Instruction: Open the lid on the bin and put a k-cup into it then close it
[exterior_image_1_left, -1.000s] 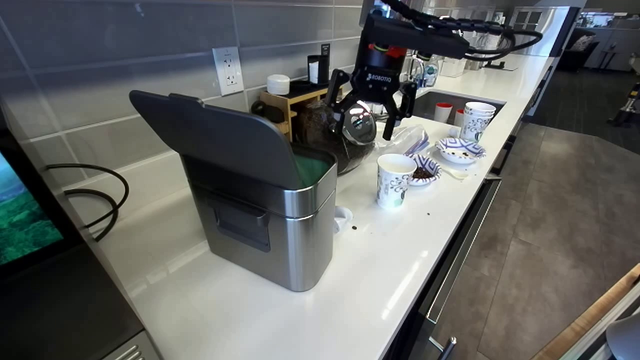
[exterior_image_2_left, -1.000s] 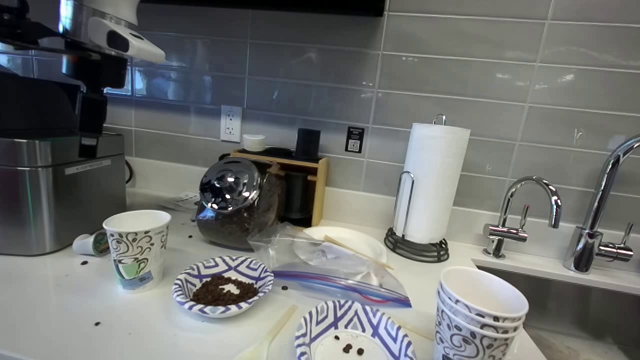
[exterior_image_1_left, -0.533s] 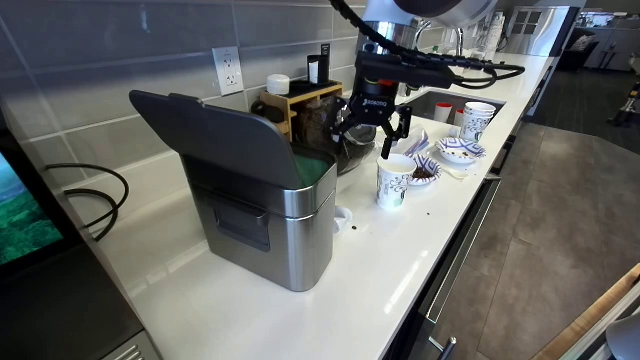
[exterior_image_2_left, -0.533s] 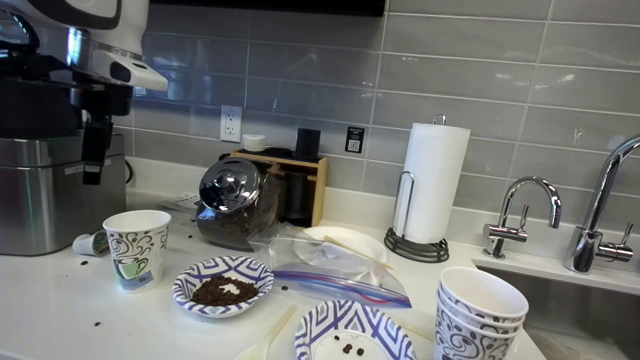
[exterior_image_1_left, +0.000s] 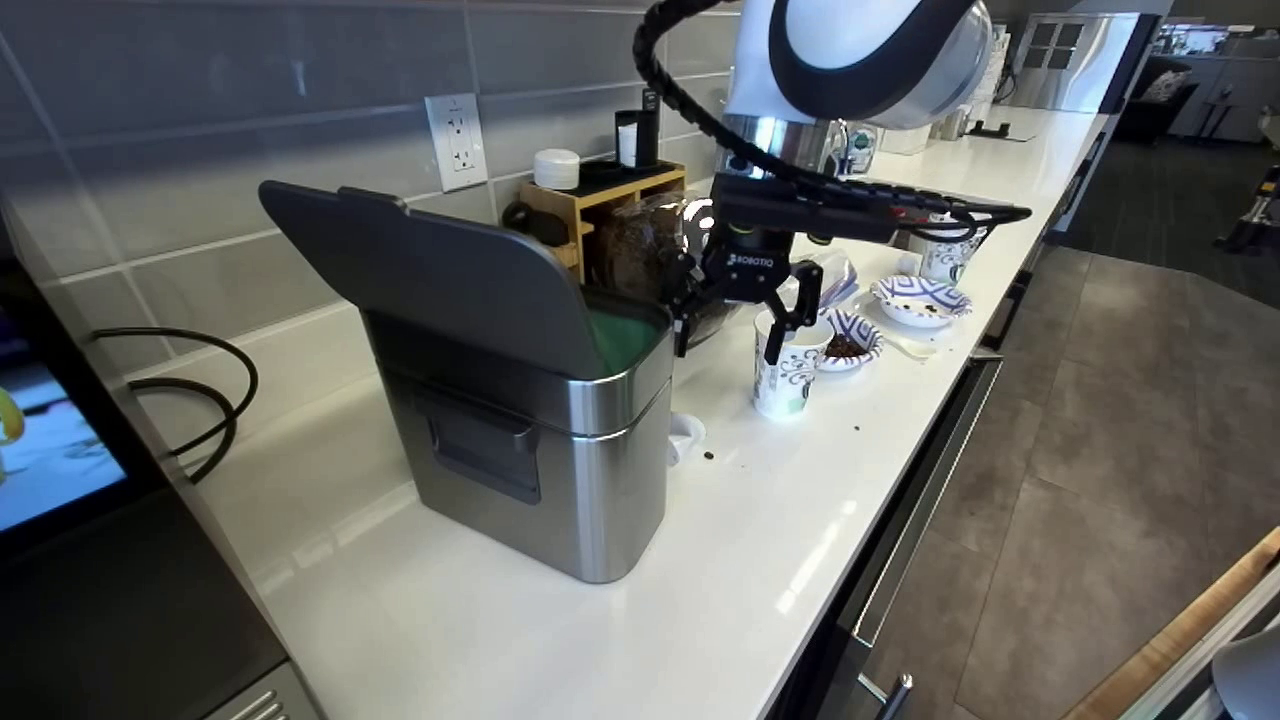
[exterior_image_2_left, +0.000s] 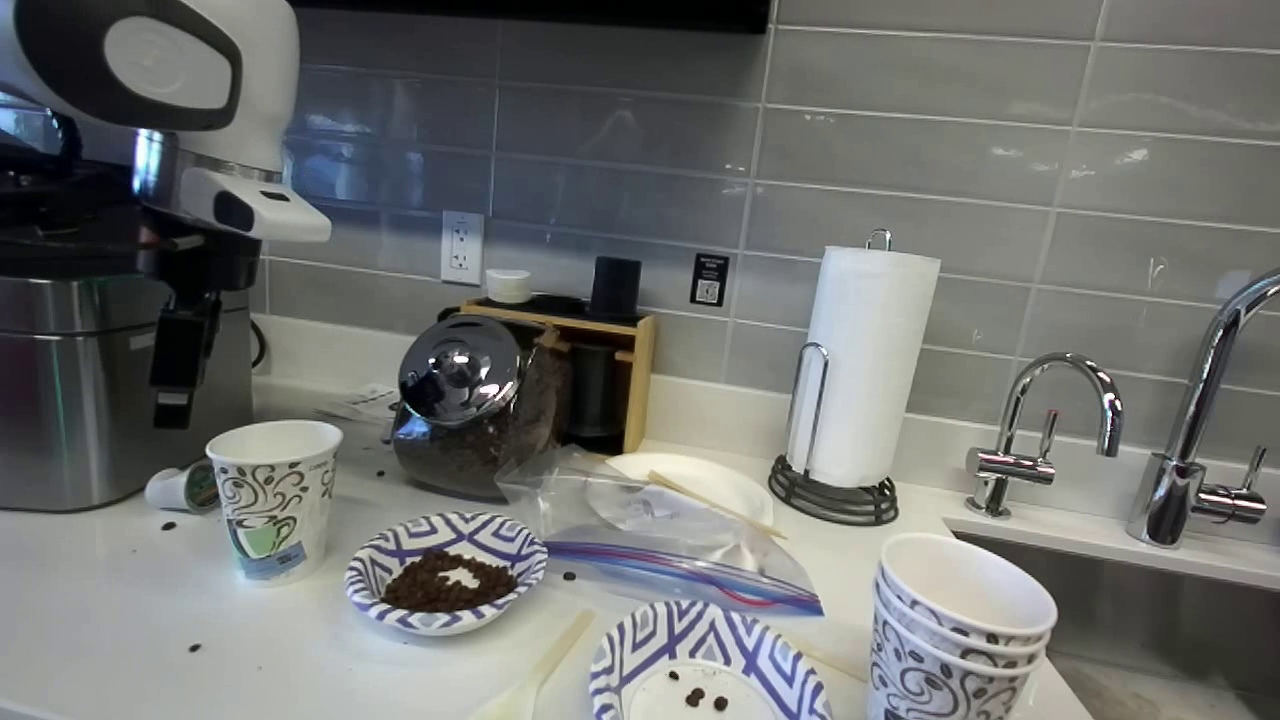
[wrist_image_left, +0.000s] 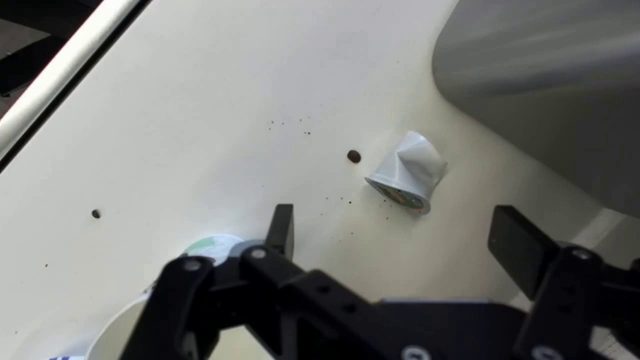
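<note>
The steel bin (exterior_image_1_left: 600, 500) stands on the white counter, its dark grey lid (exterior_image_1_left: 430, 270) raised and tilted back, with a green liner showing inside. A white k-cup (wrist_image_left: 412, 165) with a green and orange foil top lies on its side close to the bin's base; it also shows in an exterior view as a small k-cup (exterior_image_2_left: 178, 490). Above the counter, between bin and paper cup, my gripper (exterior_image_1_left: 728, 348) points down. In the wrist view the gripper (wrist_image_left: 395, 232) is spread wide with nothing between its fingers, and the k-cup appears just ahead of the gap.
A patterned paper cup (exterior_image_2_left: 278, 515) stands close to the gripper's finger. Beyond it are a bowl of coffee beans (exterior_image_2_left: 440, 530), a glass jar (exterior_image_2_left: 470, 440), a plastic bag (exterior_image_2_left: 680, 570) and stacked cups (exterior_image_2_left: 950, 650). Loose beans dot the counter.
My gripper has come down from above the jar's height to beside the bin and the paper cup, staying spread throughout. The bin, lid and k-cup have not moved.
</note>
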